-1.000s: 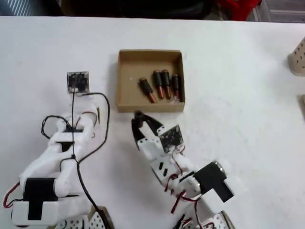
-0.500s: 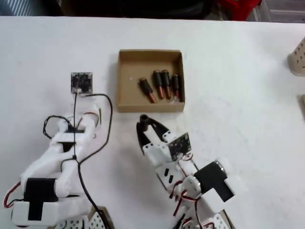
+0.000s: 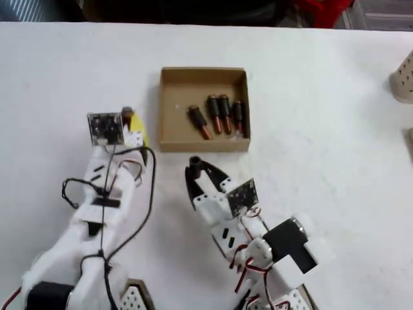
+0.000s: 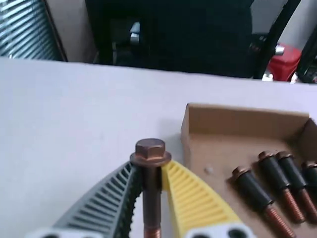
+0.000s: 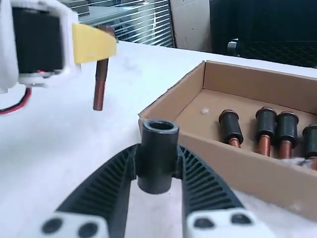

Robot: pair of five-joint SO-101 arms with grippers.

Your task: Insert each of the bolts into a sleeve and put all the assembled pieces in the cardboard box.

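Observation:
My left gripper (image 4: 148,178) is shut on a copper bolt (image 4: 151,188), head up, held above the table just left of the cardboard box (image 3: 169,139). The same bolt (image 5: 100,87) hangs from the yellow finger (image 5: 91,43) in the right wrist view. My right gripper (image 5: 156,168) is shut on a black sleeve (image 5: 158,153), upright with its bore facing up, in front of the box's near wall. In the high view the sleeve (image 3: 195,165) sits below the box and the bolt (image 3: 127,114) to its left. Several assembled pieces (image 3: 219,116) lie in the box.
Loose black cables (image 3: 145,187) trail from the left arm over the table. A pale perforated object (image 3: 403,81) stands at the right edge. Bare white table (image 3: 322,142) lies right of the box.
The left arm has stretched forward and lifted, bringing the bolt up beside the box's left wall. The right gripper with the sleeve drew back slightly from the box, then held still.

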